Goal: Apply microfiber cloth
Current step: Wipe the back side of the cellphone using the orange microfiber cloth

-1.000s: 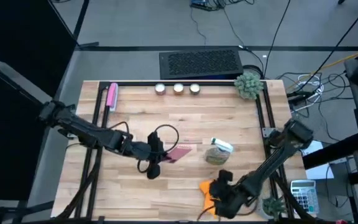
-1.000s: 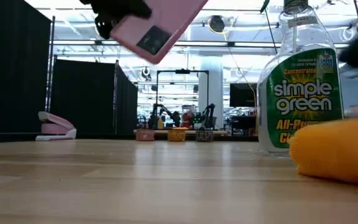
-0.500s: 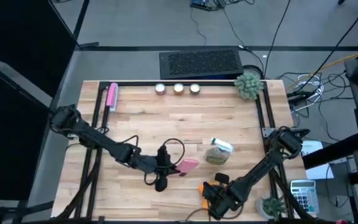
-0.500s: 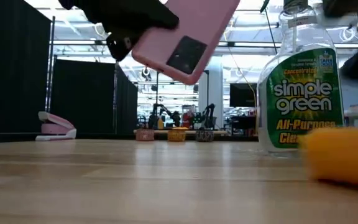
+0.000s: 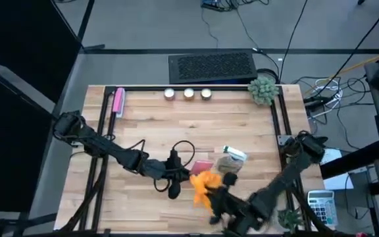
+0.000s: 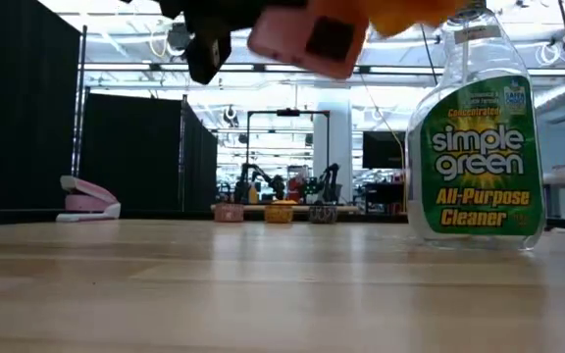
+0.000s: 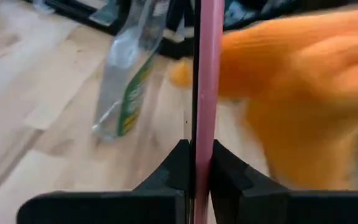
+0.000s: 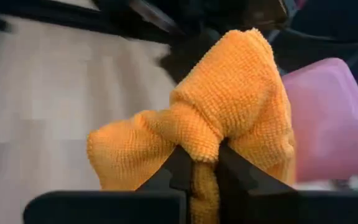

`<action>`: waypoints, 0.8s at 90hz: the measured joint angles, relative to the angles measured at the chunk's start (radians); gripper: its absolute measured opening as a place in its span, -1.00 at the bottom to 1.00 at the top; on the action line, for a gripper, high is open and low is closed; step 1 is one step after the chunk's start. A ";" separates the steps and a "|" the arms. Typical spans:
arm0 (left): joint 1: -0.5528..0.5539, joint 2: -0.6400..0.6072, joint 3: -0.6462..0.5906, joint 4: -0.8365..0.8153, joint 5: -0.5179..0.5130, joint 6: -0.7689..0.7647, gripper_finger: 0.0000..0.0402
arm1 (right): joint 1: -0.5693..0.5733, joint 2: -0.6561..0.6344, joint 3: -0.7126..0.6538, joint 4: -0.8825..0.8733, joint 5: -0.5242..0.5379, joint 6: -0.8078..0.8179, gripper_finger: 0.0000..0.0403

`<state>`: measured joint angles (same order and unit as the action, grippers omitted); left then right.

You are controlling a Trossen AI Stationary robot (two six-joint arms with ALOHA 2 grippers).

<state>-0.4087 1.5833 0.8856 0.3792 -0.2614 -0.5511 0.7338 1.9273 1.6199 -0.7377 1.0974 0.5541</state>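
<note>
Left gripper (image 7: 201, 163) was clamped on a pink phone (image 5: 201, 164), held edge-on above the table (image 5: 150, 125), near its front centre. Right gripper (image 8: 197, 163) was pinched on the orange cloth (image 5: 206, 182); cloth sat against the phone, off the tabletop. Spray bottle (image 6: 476, 147) stood upright just beside, to the right.

The wooden tabletop (image 5: 242, 125) sits inside a black frame on a grey floor (image 5: 150, 26). Far beyond the left end effector (image 5: 184, 172), a dark perforated panel (image 5: 212, 66) lies on that floor, with loose cables (image 5: 242, 29) trailing past it. Across the room, black curtain partitions (image 6: 135, 152) stand under bright ceiling lights (image 6: 116, 15). A white column (image 6: 339, 137) rises among distant equipment.
</note>
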 joint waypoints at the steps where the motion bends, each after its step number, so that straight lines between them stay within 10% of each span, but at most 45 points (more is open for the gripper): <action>1: 0.000 0.000 0.000 0.005 0.003 -0.005 -0.92 | -0.008 -0.001 0.000 0.006 0.002 -0.011 -0.91; 56: -0.010 0.004 -0.003 0.050 0.087 0.034 -0.92 | -0.044 -0.007 0.006 -0.066 -0.041 -0.163 -0.91; 72: -0.011 0.000 0.000 0.095 0.062 0.033 -0.92 | -0.035 -0.048 0.004 -0.131 0.097 -0.206 -0.91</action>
<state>-0.4198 1.5836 0.8852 0.4739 -0.1989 -0.5180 0.6987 1.8794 1.6241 -0.8685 1.1944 0.3483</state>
